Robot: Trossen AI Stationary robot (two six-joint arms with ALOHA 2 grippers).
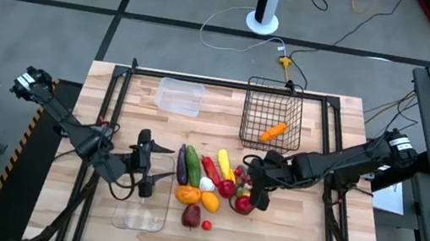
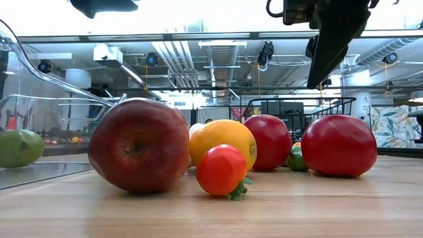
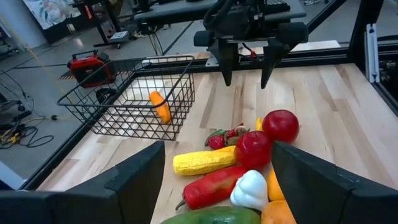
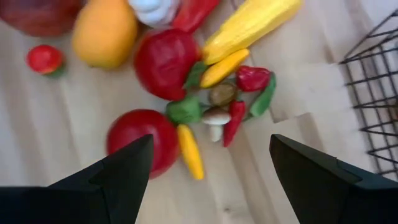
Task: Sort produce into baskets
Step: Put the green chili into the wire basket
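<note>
Hovering over the produce pile's red tomato point(image 1: 243, 203), the right gripper point(image 1: 257, 197) stands with fingers apart, empty; the left gripper point(image 1: 158, 168) (also spread, empty) waits above the clear tray point(image 1: 141, 212). Left wrist view: a carrot point(image 3: 161, 106) lies inside the wire basket point(image 3: 99, 106), to the left of the right gripper.

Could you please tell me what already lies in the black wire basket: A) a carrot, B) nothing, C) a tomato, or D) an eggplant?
A: an orange carrot lies alone on the floor of the basket, also seen in the left wrist view.
</note>
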